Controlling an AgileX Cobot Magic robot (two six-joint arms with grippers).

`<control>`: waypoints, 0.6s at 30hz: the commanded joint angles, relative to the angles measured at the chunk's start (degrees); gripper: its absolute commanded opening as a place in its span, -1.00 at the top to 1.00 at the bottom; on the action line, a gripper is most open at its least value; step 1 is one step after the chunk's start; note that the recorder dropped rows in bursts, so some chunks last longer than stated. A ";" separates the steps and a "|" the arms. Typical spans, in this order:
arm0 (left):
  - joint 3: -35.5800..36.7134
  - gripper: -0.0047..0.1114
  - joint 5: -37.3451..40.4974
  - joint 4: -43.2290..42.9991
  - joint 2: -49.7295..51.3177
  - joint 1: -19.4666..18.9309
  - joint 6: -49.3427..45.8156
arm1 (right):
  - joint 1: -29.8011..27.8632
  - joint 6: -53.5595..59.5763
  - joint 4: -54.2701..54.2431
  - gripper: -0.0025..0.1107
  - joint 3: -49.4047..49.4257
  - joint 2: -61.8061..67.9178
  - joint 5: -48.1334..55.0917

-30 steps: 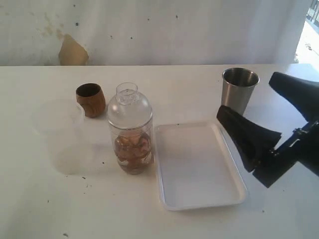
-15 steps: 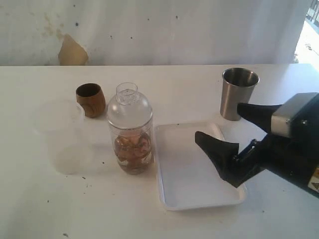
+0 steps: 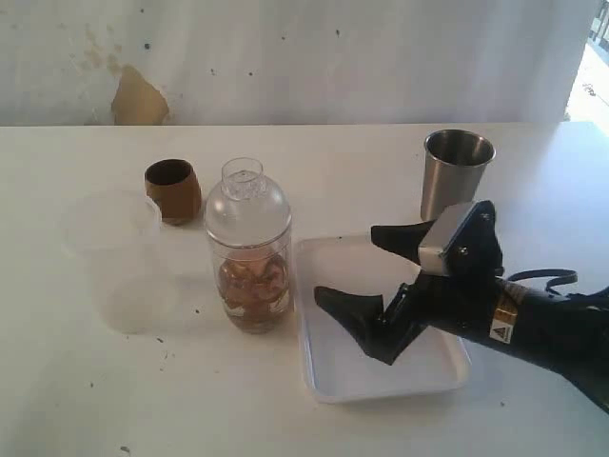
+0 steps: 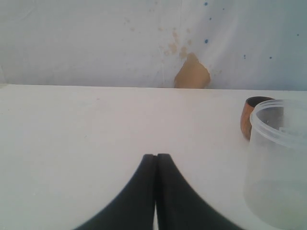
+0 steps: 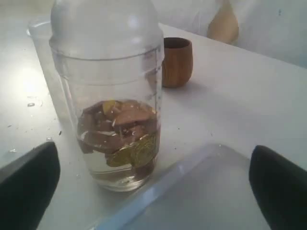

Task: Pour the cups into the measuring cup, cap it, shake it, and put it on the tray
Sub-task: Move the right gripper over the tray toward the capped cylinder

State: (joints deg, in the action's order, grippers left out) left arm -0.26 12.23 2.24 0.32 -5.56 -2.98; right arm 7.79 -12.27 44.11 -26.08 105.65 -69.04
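Tray [image 3: 333, 376] lies under right claw [image 3: 346, 263], jaws wide, nothing gripped. Measuring cup [image 3: 251, 276] just ahead of it, cap [image 3: 247, 205] on, brown chunks in liquid, kind unclear. Left claw [image 4: 156, 158] closed; tumbler [image 3: 457, 171] behind right claw, inside hidden.

Backdrop: white, scuffed wall [image 3: 362, 57] with an irregular tan patch [image 3: 140, 98] sitting just above the far edge of the white bench [image 3: 76, 400]. Small dark specks [image 3: 147, 46] on the wall just above the patch. Far to the patch's right, at the wall's end, a bright overexposed strip [image 3: 595, 57]. Light diffuse, shadows soft. Bench top well in front of the patch shows scattered dark flecks [image 3: 162, 354].
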 commanded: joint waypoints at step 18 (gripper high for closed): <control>0.26 0.92 -0.67 -0.16 -0.32 -0.04 0.17 | 9.25 -4.64 -0.08 -0.90 -19.15 13.54 -0.93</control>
State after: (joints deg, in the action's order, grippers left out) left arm -0.26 12.23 2.24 0.32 -5.56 -2.98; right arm 15.99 -16.02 45.02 -43.62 117.99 -69.07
